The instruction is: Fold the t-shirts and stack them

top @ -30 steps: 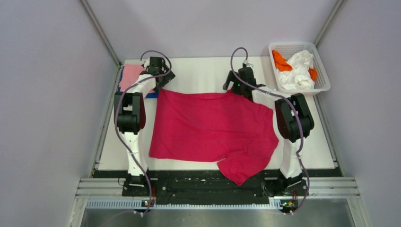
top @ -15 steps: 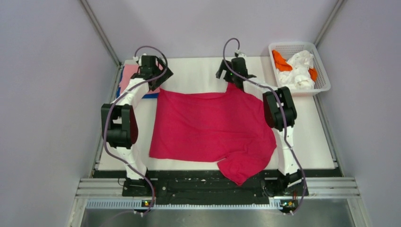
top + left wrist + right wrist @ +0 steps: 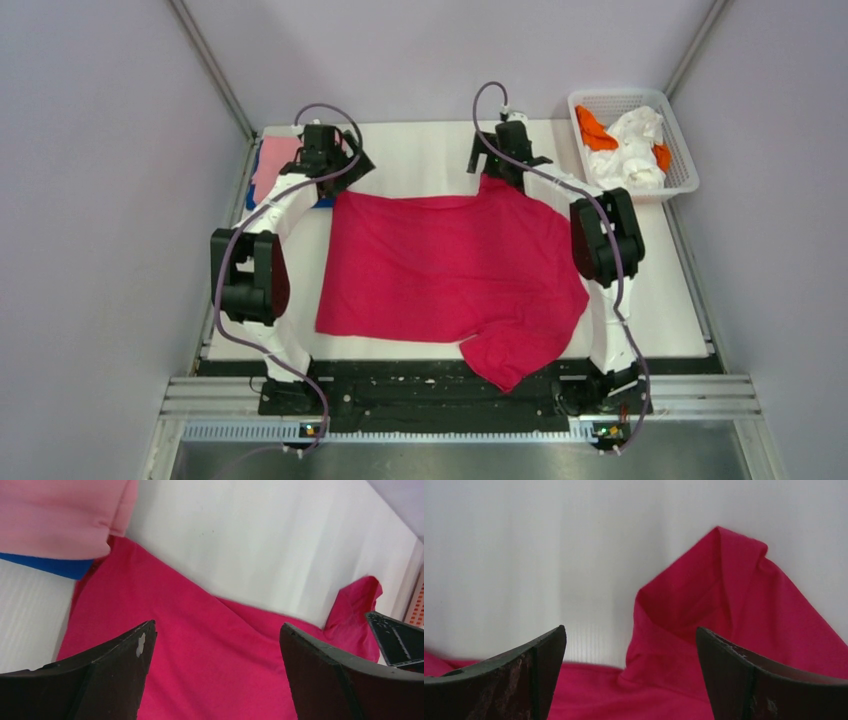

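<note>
Step in hand, by my read: first fold of the crimson-red t-shirt [image 3: 450, 270], which lies spread flat mid-table w/ one sleeve [image 3: 510, 360] drooping over the table [image 3: 420, 150] edge at 5 o'clock. Both arms reach to the shirt's far edge. The left fingers [image 3: 110, 675] are spread wide w/ nothing between them, above the 11 o'clock corner. The right fingers [image 3: 514, 680] are likewise released and empty, above a rumpled, stood-up flap [image 3: 719, 580] at 1 o'clock. The pink t-shirt [image 3: 275, 160] sits folded on the deep blue t-shirt [image 3: 55, 566] at 10 o'clock, its edge touching the red one. The basket [image 3: 680, 150] of white and orange cloth at 2 o'clock isn't touched. Next move prob. calls for both arms to drop, pinch one far corner each at matching height, then carry them toward 6 o'clock evenly so the hem lands straight. The flap wants flattening, and the hanging sleeve wants tucking in.
</note>
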`<state>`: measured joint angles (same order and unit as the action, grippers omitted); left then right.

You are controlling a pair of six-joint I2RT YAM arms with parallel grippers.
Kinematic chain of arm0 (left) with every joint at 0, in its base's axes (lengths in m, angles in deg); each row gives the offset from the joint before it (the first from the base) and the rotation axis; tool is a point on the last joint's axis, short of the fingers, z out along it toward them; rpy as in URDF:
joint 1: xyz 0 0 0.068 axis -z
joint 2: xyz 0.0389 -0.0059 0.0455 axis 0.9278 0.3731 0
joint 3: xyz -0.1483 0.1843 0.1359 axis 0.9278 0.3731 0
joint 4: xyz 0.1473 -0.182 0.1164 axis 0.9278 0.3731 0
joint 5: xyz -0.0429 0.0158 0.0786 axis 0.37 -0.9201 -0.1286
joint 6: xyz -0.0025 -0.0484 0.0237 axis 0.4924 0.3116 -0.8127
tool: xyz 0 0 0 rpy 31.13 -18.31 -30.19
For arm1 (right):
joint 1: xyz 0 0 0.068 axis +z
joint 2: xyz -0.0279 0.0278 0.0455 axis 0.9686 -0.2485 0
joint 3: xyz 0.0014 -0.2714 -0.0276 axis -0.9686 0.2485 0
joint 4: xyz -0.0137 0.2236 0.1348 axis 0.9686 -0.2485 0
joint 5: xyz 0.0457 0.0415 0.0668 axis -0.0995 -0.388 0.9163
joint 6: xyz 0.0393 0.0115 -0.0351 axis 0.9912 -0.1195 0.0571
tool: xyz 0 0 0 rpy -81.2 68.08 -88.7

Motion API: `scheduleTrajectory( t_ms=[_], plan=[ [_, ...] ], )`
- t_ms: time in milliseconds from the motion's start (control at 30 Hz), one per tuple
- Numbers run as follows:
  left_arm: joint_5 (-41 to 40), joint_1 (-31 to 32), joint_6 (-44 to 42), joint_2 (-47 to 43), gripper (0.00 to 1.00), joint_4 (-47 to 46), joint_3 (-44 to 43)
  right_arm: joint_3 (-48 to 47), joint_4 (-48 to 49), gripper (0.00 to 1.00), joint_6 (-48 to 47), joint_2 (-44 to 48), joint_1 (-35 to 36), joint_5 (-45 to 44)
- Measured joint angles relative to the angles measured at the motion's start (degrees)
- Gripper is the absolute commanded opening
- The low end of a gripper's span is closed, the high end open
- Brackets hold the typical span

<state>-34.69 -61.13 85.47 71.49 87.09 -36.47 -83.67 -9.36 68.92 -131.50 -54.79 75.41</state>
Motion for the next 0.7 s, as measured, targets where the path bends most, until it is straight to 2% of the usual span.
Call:
scheduleTrajectory(
  t_ms=[167, 700],
  plan=[
    [1.9, 1.9, 0.0, 0.0, 0.97, 0.3, 2.4, 7.5, 0.5, 0.99, -0.5, 6.3, 0.0, -1.5],
    [1.6, 2.1, -2.8, -0.5, 0.98, 2.6, 5.5, 8.2, 0.3, 0.99, 0.3, 2.0, 0.0, -2.8]
  ],
)
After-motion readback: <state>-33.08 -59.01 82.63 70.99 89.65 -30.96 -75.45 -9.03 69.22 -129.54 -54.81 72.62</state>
